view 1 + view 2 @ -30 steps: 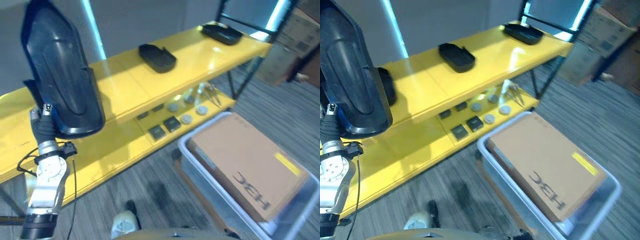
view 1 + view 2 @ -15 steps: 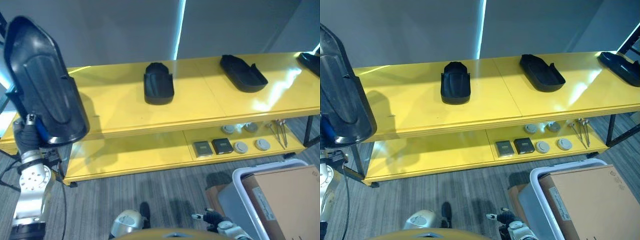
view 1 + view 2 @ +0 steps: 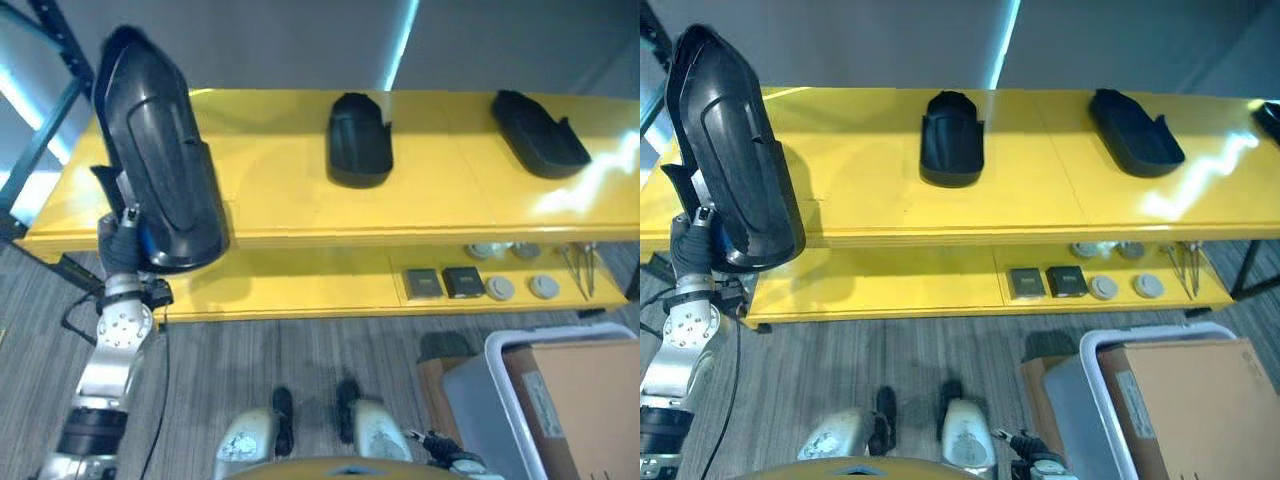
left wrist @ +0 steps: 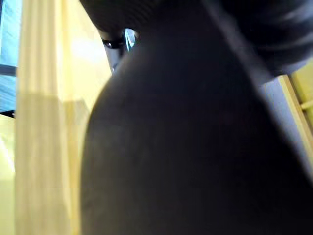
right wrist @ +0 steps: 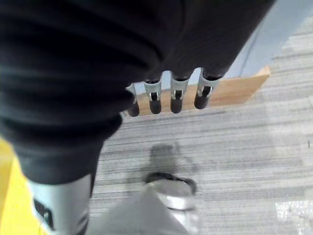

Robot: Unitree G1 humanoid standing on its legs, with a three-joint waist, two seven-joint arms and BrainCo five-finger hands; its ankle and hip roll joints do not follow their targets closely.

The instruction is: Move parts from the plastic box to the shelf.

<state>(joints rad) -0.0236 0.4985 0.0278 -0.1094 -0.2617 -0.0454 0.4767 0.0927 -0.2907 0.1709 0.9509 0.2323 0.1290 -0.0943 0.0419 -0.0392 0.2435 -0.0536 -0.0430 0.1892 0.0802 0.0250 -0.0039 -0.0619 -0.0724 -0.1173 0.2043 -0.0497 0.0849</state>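
Observation:
A large black moulded part (image 3: 160, 160) stands upright on my left hand (image 3: 119, 243), in front of the left end of the yellow shelf (image 3: 280, 205). The part is gripped at its lower left edge, and its dark surface (image 4: 186, 147) lies close in the left wrist view. Three smaller black parts (image 3: 360, 145) (image 3: 540, 135) lie on the shelf's top board. The grey plastic box (image 3: 470, 385) sits on the floor at lower right with a cardboard box (image 3: 585, 400) in it. My right hand (image 5: 177, 95) hangs low over the carpet, fingers straight and holding nothing.
The lower shelf board carries two dark square pieces (image 3: 424, 284), several grey discs (image 3: 500, 288) and thin metal tools (image 3: 580, 270) at its right. A dark rack post (image 3: 50, 110) rises past the shelf's left end. Grey carpet lies between me and the shelf.
The camera has swung, so the shelf now lies square ahead and the box sits lower right. The large black part stays upright on my left arm, now over the shelf's left end.

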